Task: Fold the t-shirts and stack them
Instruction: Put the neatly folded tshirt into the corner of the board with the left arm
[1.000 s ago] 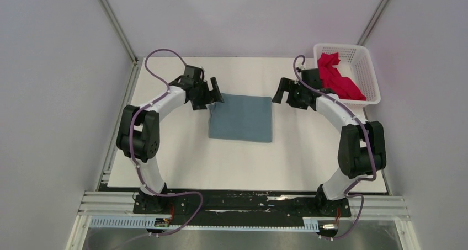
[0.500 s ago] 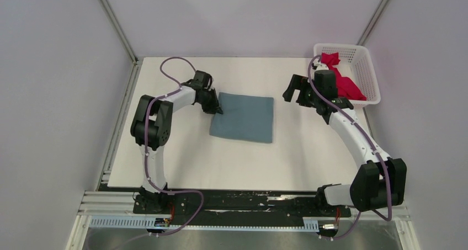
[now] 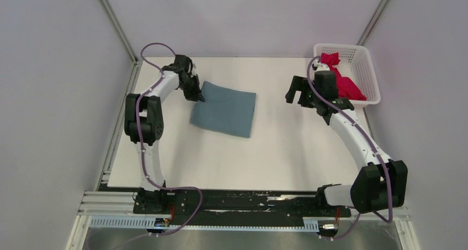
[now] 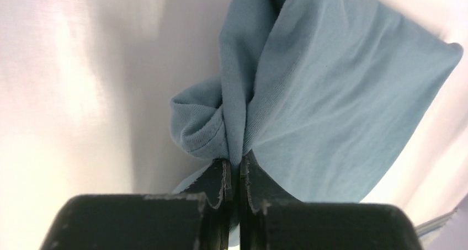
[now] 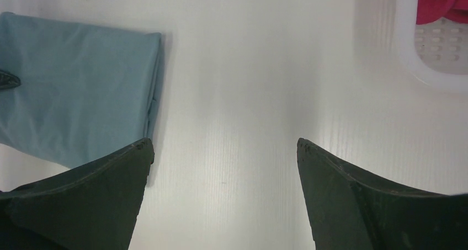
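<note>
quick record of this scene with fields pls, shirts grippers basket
blue t-shirt: folded, lying askew on the table
left gripper: shut on the blue t-shirt's left edge, cloth bunched between the fingers
right gripper: open, empty, over bare table between shirt and basket
red t-shirt: crumpled in the basket
basket: white lattice, far right corner of the table

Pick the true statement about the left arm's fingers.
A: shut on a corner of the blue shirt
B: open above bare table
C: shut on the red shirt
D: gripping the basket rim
A: the left wrist view shows the left fingers pinched together on a bunched corner of the blue shirt.
</note>
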Controlling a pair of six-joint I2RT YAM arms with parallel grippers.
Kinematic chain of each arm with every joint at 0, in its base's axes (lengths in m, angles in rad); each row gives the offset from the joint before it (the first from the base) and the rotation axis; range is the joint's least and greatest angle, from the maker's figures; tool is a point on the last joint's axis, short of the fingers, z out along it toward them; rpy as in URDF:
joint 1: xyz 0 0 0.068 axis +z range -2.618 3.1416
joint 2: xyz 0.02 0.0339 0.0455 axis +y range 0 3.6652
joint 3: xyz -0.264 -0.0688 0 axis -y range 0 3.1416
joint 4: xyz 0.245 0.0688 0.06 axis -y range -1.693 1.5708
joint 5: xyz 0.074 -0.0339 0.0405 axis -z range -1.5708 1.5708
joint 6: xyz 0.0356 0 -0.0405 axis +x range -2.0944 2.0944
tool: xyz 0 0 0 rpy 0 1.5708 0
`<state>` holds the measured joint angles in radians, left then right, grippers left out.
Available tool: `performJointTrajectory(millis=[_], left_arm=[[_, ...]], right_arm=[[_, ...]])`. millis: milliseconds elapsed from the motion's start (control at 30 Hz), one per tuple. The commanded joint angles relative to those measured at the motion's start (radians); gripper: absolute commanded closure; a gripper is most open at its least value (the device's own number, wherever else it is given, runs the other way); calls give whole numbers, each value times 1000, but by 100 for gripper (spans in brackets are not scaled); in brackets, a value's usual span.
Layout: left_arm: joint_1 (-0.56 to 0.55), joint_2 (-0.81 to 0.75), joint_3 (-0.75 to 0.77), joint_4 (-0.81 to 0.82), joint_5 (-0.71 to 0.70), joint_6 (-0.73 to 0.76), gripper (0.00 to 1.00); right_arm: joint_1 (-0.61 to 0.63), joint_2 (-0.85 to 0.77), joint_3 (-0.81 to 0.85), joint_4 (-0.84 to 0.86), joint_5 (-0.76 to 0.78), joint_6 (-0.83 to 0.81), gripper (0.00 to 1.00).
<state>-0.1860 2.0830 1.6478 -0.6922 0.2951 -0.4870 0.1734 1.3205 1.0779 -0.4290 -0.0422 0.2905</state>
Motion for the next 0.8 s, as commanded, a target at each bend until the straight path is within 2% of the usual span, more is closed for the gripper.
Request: performJointTrajectory(millis=[0, 200, 333, 433, 467, 533, 667, 767], left_arm=[[15, -65, 62, -169, -49, 120, 100], [99, -11, 183, -347, -92, 210, 100], [204, 20, 231, -332, -167, 252, 100], [271, 93, 377, -450, -131, 301, 100], [295, 111, 424, -467, -165, 321, 100], [331, 120, 440, -444, -265, 354, 100], [420, 171, 495, -370, -259, 379, 100], [463, 242, 609, -352, -258, 386, 100]], right_arm=[[-6, -12, 28, -17, 42, -35, 0], [-21, -24, 35, -23, 107, -47, 0], [-24, -31, 35, -23, 115, -56, 0], [-23, -32, 37, -22, 128, -62, 0], [-23, -33, 39, -23, 130, -64, 0], [-23, -37, 42, -24, 137, -69, 0], [-25, -44, 50, -23, 156, -72, 0], [-23, -44, 62, -24, 154, -74, 0]])
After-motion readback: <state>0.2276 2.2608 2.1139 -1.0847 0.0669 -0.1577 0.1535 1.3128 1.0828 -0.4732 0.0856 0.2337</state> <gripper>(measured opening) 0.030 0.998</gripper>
